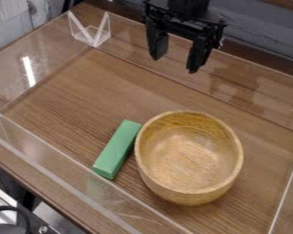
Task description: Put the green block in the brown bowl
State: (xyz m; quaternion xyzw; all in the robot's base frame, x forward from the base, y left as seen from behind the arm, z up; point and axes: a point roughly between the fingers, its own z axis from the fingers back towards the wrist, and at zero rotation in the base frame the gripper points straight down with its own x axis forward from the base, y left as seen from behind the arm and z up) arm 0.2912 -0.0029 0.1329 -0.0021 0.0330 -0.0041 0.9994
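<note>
At nine o'clock of the brown bowl [189, 156], touching its rim: the green block [116, 149], flat on the table [76, 101]. At twelve o'clock, well above: gripper [176, 51], jaws wide, empty. Best to descend centred, straddling the narrow width.

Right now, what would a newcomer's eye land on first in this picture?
The brown bowl, large and empty, sits front right on the wooden table. The green block lies flat against its left side. The gripper hangs above and behind them, jaws open, holding nothing.
</note>
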